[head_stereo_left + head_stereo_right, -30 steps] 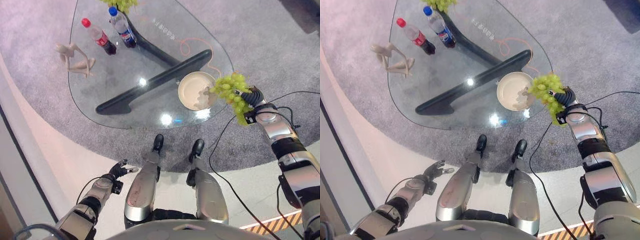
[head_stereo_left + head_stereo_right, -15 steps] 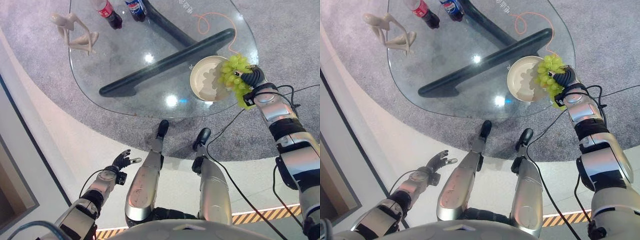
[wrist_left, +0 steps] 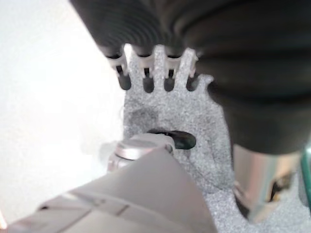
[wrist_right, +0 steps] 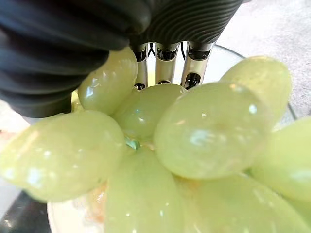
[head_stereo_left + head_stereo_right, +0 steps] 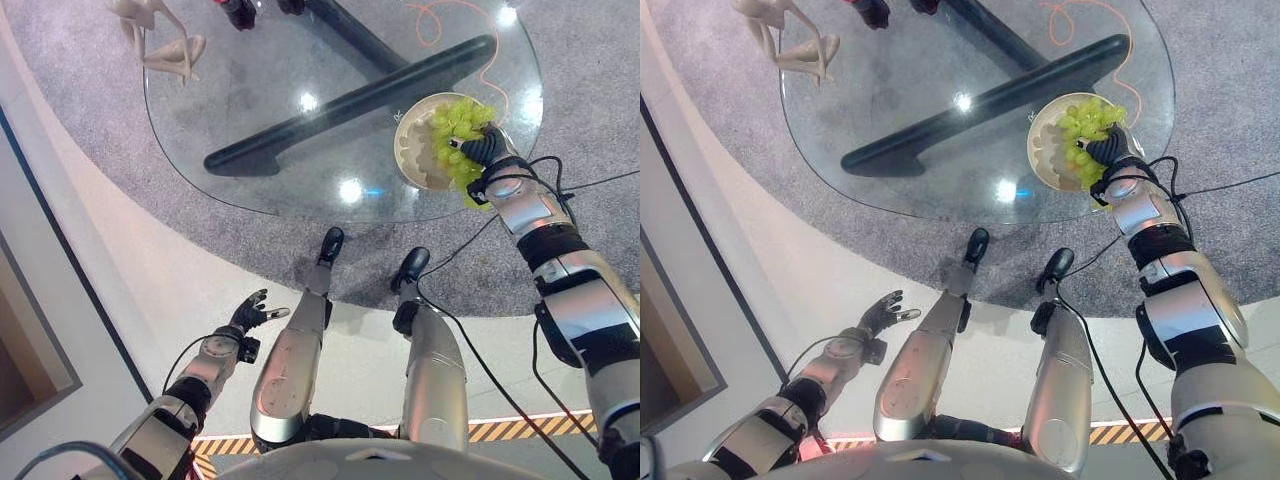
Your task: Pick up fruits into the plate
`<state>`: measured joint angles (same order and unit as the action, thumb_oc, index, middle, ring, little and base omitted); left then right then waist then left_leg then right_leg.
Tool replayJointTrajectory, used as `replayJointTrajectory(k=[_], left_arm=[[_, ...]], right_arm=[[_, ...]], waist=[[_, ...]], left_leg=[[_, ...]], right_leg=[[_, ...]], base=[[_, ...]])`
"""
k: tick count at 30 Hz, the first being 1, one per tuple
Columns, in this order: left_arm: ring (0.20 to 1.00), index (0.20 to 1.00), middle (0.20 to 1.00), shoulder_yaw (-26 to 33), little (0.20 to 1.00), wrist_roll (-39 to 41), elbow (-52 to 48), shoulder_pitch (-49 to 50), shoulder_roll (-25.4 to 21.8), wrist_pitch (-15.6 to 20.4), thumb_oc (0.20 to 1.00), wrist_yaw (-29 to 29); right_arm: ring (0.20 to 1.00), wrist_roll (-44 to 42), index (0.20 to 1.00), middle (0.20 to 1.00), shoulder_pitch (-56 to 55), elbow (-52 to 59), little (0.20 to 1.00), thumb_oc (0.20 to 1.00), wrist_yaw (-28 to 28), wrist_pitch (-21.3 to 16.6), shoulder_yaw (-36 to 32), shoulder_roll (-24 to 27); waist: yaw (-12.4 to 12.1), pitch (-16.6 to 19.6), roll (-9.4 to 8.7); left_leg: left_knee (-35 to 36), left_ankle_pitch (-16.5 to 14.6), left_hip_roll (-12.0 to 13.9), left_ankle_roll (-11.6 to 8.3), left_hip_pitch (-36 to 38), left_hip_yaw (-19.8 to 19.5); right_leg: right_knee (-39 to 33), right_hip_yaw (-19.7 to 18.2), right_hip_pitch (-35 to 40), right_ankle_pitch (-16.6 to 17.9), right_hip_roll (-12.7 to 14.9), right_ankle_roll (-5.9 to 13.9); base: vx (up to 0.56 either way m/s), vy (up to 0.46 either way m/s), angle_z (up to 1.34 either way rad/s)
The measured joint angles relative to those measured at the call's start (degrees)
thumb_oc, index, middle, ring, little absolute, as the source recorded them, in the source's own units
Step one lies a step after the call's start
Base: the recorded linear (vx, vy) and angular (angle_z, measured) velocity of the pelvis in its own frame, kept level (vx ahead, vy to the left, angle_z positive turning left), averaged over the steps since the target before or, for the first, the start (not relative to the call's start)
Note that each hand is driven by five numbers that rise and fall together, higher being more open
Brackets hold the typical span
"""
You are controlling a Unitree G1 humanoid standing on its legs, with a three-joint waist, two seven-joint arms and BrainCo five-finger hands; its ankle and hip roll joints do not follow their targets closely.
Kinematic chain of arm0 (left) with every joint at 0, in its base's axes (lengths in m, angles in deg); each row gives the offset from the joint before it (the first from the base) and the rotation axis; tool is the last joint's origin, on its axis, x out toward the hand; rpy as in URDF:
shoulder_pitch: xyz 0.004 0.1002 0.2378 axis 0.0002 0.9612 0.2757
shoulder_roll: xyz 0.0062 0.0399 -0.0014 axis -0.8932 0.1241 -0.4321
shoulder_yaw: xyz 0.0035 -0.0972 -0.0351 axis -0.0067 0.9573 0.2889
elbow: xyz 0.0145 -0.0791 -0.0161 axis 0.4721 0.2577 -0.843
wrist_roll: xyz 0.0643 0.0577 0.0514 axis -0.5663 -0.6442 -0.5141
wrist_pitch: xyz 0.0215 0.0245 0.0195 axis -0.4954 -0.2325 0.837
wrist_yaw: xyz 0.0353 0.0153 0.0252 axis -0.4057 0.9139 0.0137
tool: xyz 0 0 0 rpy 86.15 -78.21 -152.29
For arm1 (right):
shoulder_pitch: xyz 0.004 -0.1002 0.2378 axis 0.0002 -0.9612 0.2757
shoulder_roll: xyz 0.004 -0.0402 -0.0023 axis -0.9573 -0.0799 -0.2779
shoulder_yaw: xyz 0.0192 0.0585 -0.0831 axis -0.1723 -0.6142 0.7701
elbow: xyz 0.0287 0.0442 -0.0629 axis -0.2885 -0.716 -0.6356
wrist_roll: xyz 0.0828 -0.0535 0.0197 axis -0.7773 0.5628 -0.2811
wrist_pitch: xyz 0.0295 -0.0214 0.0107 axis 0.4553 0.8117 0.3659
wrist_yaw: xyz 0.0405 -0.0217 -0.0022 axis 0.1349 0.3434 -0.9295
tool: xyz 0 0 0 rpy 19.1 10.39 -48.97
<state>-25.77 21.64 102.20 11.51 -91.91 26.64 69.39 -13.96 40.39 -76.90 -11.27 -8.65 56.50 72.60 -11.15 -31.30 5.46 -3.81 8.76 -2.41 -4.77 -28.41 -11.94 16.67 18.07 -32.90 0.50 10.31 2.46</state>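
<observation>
A bunch of green grapes (image 5: 455, 118) lies over the cream plate (image 5: 411, 152) at the right edge of the glass table. My right hand (image 5: 484, 148) is shut on the bunch from the plate's near right side. In the right wrist view the grapes (image 4: 194, 131) crowd in front of the fingers (image 4: 165, 62), with the plate's rim (image 4: 63, 216) beneath them. My left hand (image 5: 249, 314) hangs low at my left side, well short of the table, with its fingers (image 3: 146, 77) relaxed and holding nothing.
The glass table (image 5: 250, 130) stands on a dark curved base (image 5: 340, 105) over grey carpet. A pale figurine (image 5: 160, 40) sits at its far left and a bottle (image 5: 238, 10) at the far edge. An orange cord (image 5: 440, 15) lies beyond the plate.
The camera has tilted down towards me. My right hand has carried the grapes from beside the table's rim to over the plate and lower. The left hand has stayed put.
</observation>
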Motion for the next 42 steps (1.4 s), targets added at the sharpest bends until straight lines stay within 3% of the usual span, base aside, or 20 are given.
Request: replayJointTrajectory(k=[7, 8, 9, 10, 28, 38, 42], left_arm=[[1.0, 1.0, 1.0, -0.03, 1.0, 0.68, -0.04, 0.0, 0.02, 0.03, 1.0, 0.16], [1.0, 1.0, 1.0, -0.02, 1.0, 1.14, -0.06, 0.0, 0.03, 0.07, 1.0, 0.17], [1.0, 1.0, 1.0, -0.03, 1.0, 1.15, -0.07, 0.0, 0.03, 0.07, 1.0, 0.2], [1.0, 1.0, 1.0, -0.04, 1.0, 1.15, -0.07, 0.0, 0.03, 0.06, 1.0, 0.25], [1.0, 1.0, 1.0, 0.04, 1.0, 1.12, -0.07, 0.0, 0.05, 0.1, 1.0, 1.14], [1.0, 1.0, 1.0, 0.58, 1.0, 1.07, 0.22, -0.02, 0.12, 0.06, 1.0, 1.17], [1.0, 1.0, 1.0, 3.19, 1.0, 0.94, 3.72, 0.13, 1.06, 0.04, 1.0, 1.11]], right_arm=[[0.2, 3.09, 0.2, 0.2, 0.8, -0.2, 0.2, 0.2, 2.95, 1.94, 2.28, -0.5], [0.501, 3.1, 0.501, 0.501, 0.92, -0.2, 0.501, 0.501, 3.34, 2.43, 2.59, -0.52], [0.868, 3.12, 0.868, 0.868, 1.02, -0.23, 0.868, 0.868, 3.94, 2.79, 2.74, -0.54], [1.0, 3.15, 1.0, 1.0, 1.13, -0.32, 1.0, 1.0, 4.33, 3.27, 2.76, -0.55], [1.0, 2.86, 1.0, 1.0, 1.32, -0.78, 1.0, 1.0, 8.84, 2.96, 3.75, -0.64], [1.0, 0.38, 1.0, 1.0, -7.85, 13.65, 1.0, 1.0, 10.94, 0.16, 1.49, -0.35], [1.0, -0.91, 1.0, 1.0, -16.53, 20.68, 1.0, 1.0, 12.22, -1.24, -1.15, -0.57]], waist=[[-0.12, 0.01, 0.01], [-0.11, 0.01, 0.02], [-0.11, 0.01, 0.02], [-0.12, 0.02, 0.02], [-0.16, 0.05, 0.07], [0.79, 0.06, -0.03], [3.27, 0.09, -0.36]], left_leg=[[-0.02, 0.15, 0.02, -0.08, -0.55, -0.22], [-0.01, 0.15, 0.04, -0.08, -0.55, -0.23], [-0.01, 0.15, 0.03, -0.08, -0.59, -0.24], [-0.02, 0.15, 0.04, -0.09, -0.63, -0.27], [0.02, 0.32, 0.11, -0.14, 0.26, -0.67], [2.08, 0.09, 0.55, 0.18, 9.22, 0.01], [2.48, -0.81, 1.05, 1.01, 14.18, 0.73]], right_leg=[[0.54, 0.08, -0.72, -0.08, 0.08, 0.08], [0.54, 0.08, -0.73, -0.08, 0.06, 0.08], [0.54, 0.09, -0.76, -0.08, 0.06, 0.08], [0.54, 0.11, -0.78, -0.08, 0.07, 0.08], [0.38, 0.52, 0.33, 0.11, 0.06, -0.19], [-2.09, 0.04, 9.31, -0.1, -0.71, 0.18], [-4.56, -0.26, 15.15, -0.05, -1.22, 0.26]], base=[[-0.01, 0.025, 0.01], [0.0, 0.0, 0.0], [0.0, 0.0, 0.0], [0.0, 0.0, 0.0], [0.0, -0.001, 0.01], [0.03, 0.003, -0.02], [0.07, -0.002, -0.02]])
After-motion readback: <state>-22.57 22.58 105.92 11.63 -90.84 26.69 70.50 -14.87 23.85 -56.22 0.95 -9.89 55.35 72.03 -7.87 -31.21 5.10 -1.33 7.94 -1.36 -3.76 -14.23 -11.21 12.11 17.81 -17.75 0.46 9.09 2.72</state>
